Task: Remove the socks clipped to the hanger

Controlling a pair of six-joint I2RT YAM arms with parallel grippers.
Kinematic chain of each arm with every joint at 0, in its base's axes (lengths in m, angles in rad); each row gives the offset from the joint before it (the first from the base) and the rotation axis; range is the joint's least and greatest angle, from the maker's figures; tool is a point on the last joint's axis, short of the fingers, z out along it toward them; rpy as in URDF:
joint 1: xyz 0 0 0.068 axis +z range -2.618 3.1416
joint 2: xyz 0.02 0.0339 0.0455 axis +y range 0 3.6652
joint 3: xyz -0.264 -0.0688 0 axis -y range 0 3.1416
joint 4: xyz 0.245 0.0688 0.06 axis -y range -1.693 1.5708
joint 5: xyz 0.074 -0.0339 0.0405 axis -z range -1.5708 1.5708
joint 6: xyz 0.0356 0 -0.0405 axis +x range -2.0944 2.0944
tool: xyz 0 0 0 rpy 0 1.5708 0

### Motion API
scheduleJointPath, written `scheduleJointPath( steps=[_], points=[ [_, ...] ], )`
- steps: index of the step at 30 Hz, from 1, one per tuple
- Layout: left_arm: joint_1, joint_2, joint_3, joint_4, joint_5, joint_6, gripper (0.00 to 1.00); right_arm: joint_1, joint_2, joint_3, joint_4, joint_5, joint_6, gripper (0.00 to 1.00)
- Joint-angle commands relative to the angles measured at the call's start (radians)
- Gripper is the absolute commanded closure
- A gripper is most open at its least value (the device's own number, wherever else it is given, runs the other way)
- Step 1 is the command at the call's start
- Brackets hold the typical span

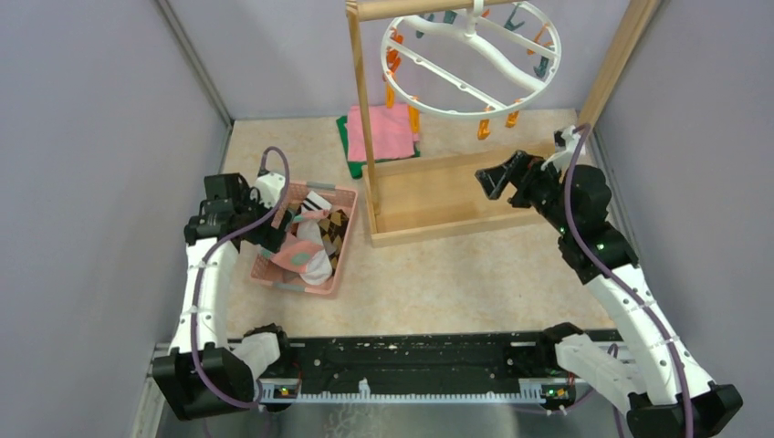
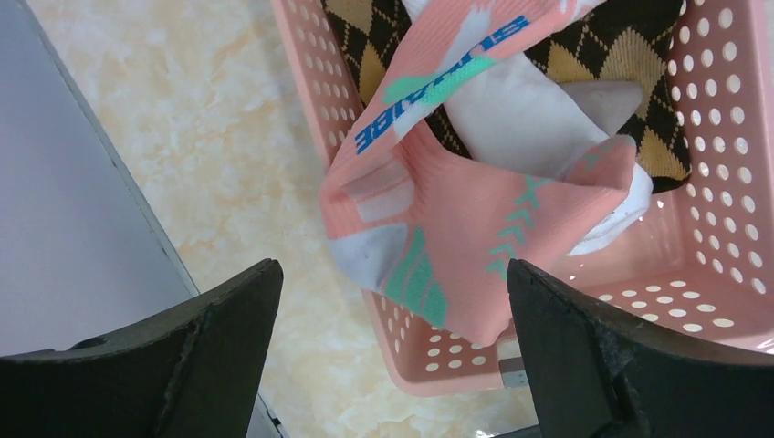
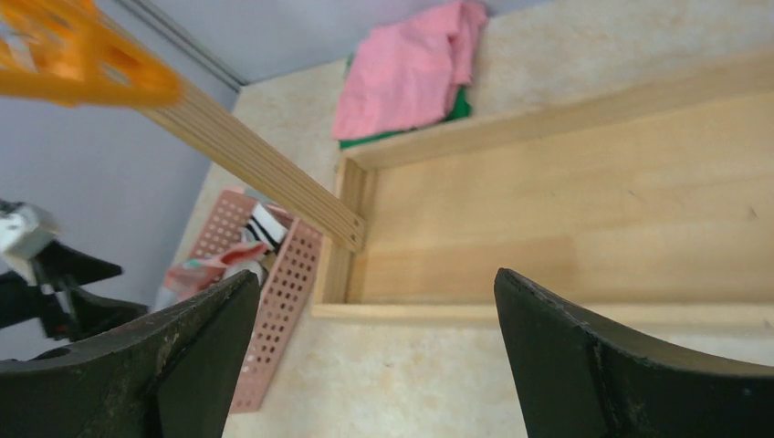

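Note:
The white ring hanger (image 1: pixel 470 59) hangs from the rack's top bar with orange and teal clips; I see no sock on it. The socks lie in a pink basket (image 1: pixel 339 265): a pink-and-teal sock (image 2: pixel 456 228) draped over the rim, brown argyle socks (image 2: pixel 630 55) and a white sock (image 2: pixel 520 109). My left gripper (image 1: pixel 281 234) hovers at the basket's left side, open (image 2: pixel 392 310), with the pink sock below and free. My right gripper (image 1: pixel 493 178) is open (image 3: pixel 379 310) and empty above the rack's wooden base (image 3: pixel 566 210).
The wooden rack post (image 1: pixel 361 109) rises between basket and hanger. An orange clip (image 3: pixel 82 64) hangs close at the upper left of the right wrist view. Folded pink and green cloths (image 1: pixel 383 132) lie behind the rack. Grey walls enclose the table.

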Motion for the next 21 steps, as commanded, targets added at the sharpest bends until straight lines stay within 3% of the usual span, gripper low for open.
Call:
scheduleJointPath(
  steps=[1,6,11,16,21],
  points=[
    [0.028,-0.006,0.115,-0.021,0.081,-0.030,0.01,-0.005,-0.069,-0.070,-0.123,0.135,-0.007,0.01],
    [0.038,0.014,0.164,0.056,0.141,-0.133,0.01,-0.005,-0.135,-0.169,-0.209,0.331,0.005,0.01],
    [0.064,0.052,-0.029,0.351,0.116,-0.231,0.01,-0.005,-0.218,-0.284,-0.187,0.644,-0.028,0.01],
    [0.065,0.049,-0.229,0.662,0.200,-0.392,0.01,-0.005,-0.279,-0.449,0.005,0.800,-0.059,0.01],
    [0.064,0.040,-0.523,1.204,0.191,-0.525,0.01,-0.006,-0.295,-0.638,0.364,1.023,-0.227,0.01]
  ],
)
